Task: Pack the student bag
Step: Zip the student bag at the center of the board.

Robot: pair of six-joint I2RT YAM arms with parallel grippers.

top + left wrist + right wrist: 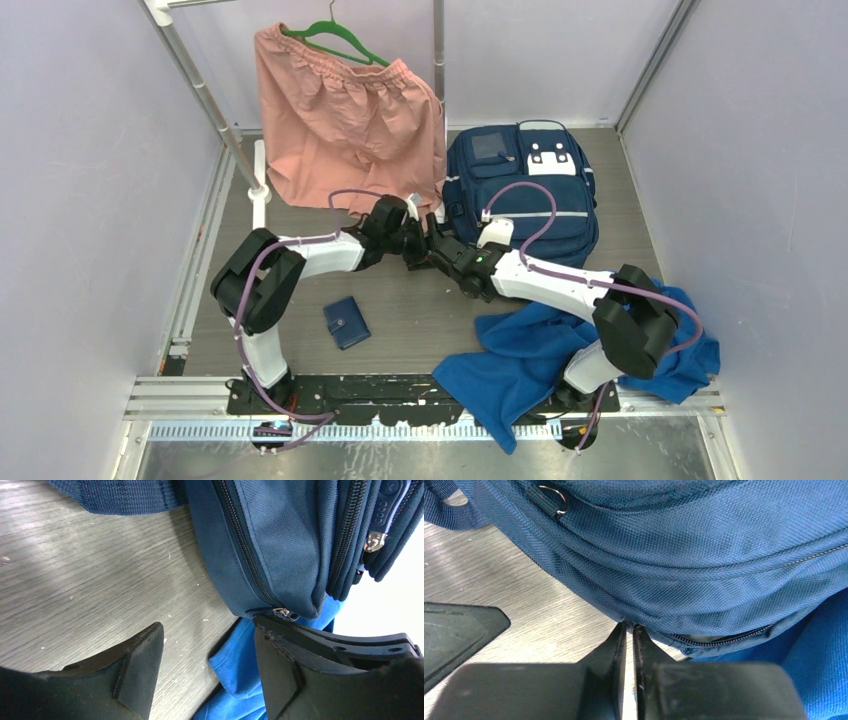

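The student bag [520, 190], navy with a grey front pocket, lies flat at the back right of the table. Both grippers meet at its near-left corner. My left gripper [425, 235] [207, 630] is open over bare table and a fold of blue cloth, with nothing between its fingers. The bag's corner and a small zipper pull [282, 611] sit just above its right finger [280, 665]. My right gripper [447, 252] [629, 626] is nearly closed, and its tips pinch the bag's [684, 570] bottom edge seam beside a side zipper [724, 640].
A royal-blue cloth [560, 350] is heaped at the front right under the right arm. A small navy wallet [346, 322] lies near the front centre. Pink shorts [345, 120] hang on a green hanger from a rack [205, 100] at the back left.
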